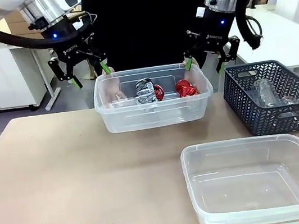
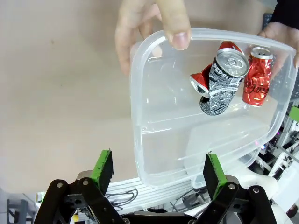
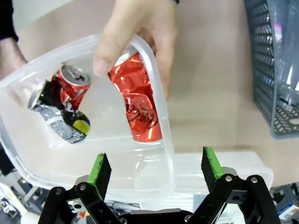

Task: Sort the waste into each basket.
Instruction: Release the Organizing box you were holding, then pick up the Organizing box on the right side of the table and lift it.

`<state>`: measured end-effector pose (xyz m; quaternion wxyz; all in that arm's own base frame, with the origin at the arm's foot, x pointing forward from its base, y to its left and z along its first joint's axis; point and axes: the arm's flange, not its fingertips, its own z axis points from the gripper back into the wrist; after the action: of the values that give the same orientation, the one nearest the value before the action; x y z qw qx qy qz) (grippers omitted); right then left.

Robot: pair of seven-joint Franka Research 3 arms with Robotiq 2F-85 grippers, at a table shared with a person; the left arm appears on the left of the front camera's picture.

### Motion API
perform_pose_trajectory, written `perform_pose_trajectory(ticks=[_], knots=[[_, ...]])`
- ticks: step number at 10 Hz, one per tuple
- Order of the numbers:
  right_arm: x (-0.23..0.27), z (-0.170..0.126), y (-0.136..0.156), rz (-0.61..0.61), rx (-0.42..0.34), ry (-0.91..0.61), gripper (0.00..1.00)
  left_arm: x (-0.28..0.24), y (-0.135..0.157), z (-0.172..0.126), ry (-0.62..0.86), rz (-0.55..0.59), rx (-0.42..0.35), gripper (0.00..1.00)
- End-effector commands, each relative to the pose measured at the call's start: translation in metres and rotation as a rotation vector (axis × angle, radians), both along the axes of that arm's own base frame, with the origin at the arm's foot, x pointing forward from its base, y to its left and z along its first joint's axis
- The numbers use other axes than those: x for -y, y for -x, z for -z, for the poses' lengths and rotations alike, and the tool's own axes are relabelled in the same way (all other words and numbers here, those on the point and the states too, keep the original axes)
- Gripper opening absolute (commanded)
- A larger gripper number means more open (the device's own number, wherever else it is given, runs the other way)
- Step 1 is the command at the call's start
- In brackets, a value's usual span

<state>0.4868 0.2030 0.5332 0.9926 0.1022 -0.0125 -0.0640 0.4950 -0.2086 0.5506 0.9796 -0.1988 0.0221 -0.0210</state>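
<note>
Evidently mid-handover; far tub (image 1: 155, 111) gripped at both ends by person's hands (image 2: 154, 28), crushed cans (image 2: 233, 77) inside, bottles in dark basket (image 1: 277, 109); left gripper (image 1: 87, 73) and right gripper (image 1: 204, 63) spread wide, empty, above tub's rim; next, probably descend and pinch one can.

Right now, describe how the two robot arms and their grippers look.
Both arms are white with silver wrist rings showing a small blue light. The left gripper and right gripper are black two-finger units with white Robotiq lettering and green pads. A thick black ribbed hose runs along the left arm; thinner black cables loop beside the right wrist.
</note>
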Motion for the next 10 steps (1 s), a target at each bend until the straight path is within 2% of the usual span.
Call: perform_pose_trajectory(ticks=[1, 8, 9, 10], knots=[[0.0, -0.002, -0.001, -0.004, 0.001, 0.007, 1.0, 0.0, -0.001, -0.005, 0.004, -0.001, 0.008, 1.0], [0.0, 0.0, 0.0, 0.0, -0.001, 0.001, 1.0, 0.0, -0.001, -0.004, 0.002, 0.0, 0.007, 1.0], [0.01, -0.02, 0.043, -0.076, 0.093, -0.008, 1.0, 0.004, 0.03, -0.014, 0.016, 0.069, -0.037, 1.0], [0.033, -0.037, 0.094, -0.116, 0.159, -0.048, 1.0, 0.004, 0.073, -0.018, 0.002, 0.037, -0.039, 1.0]])
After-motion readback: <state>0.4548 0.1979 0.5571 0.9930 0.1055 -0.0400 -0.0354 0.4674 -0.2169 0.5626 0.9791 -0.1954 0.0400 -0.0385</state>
